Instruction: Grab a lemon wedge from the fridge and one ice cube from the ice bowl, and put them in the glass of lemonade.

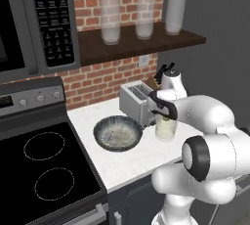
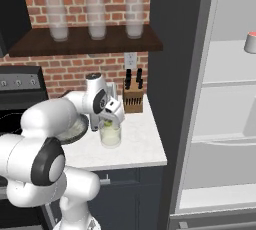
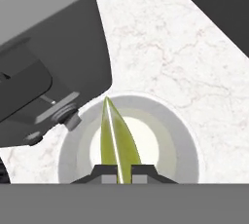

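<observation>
My gripper (image 3: 119, 172) is shut on the lemon wedge (image 3: 116, 140), a slim yellow-green sliver that points away from the fingertips straight over the mouth of the glass of lemonade (image 3: 189, 140). From the base views the gripper (image 2: 109, 120) hangs just above the glass (image 2: 110, 135) on the white counter, the wedge (image 2: 107, 122) showing at its rim. In the left base view the glass (image 1: 166, 128) stands right of the ice bowl (image 1: 117, 132), with the hand (image 1: 163, 114) over it. The fridge (image 2: 220, 99) stands open at the right, white shelves showing.
A silver toaster (image 1: 135, 101) sits right behind the glass and bowl, close to the hand. A knife block (image 2: 133, 99) stands against the brick wall. The stove (image 1: 44, 170) lies left of the counter. Tall glasses (image 1: 110, 21) line the shelf above. A red-topped cup (image 2: 250, 41) sits in the fridge.
</observation>
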